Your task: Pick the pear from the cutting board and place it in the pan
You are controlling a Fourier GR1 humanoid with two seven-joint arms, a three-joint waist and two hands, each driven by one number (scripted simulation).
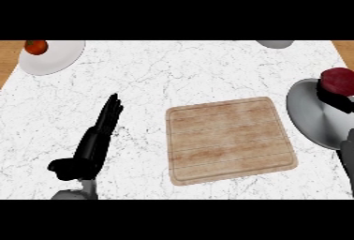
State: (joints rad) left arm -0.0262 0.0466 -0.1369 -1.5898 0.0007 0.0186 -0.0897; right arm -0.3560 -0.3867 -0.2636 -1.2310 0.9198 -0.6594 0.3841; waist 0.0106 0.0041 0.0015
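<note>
Left hand (86,150): black, on a grey forearm entering from the lower edge, lying over the white marble counter (180,79); fingers (109,112) straight and close together, pointing away from the robot, thumb out to the side, holding nothing. Right hand (335,99): black, at the far right edge and largely cut off there; fingers curled against the underside of the dark red rounded pear (338,79), clamped on it. Pear: off the board, in the right hand's grasp, over the far part of the round grey metal pan (311,117); contact with the pan's surface not discernible. Pan: directly beneath the right hand, partly cut by the right edge, just beside the board without touching it. Square light-wood cutting board (228,140) with a groove along its rim: between the two hands, nearer the right hand, lying flat and slightly turned, nothing on it. Round white plate (59,58): well beyond the left hand's fingertips, at the counter's far left corner, partly over the edge. Small red-orange round fruit (36,46): on the far left part of that plate, well apart from both hands. Pale rounded vessel (275,43): far beyond the right hand and to its left, only its near rim visible, kind not determinable. Strips of brown wood at both far corners, outside the counter.
</note>
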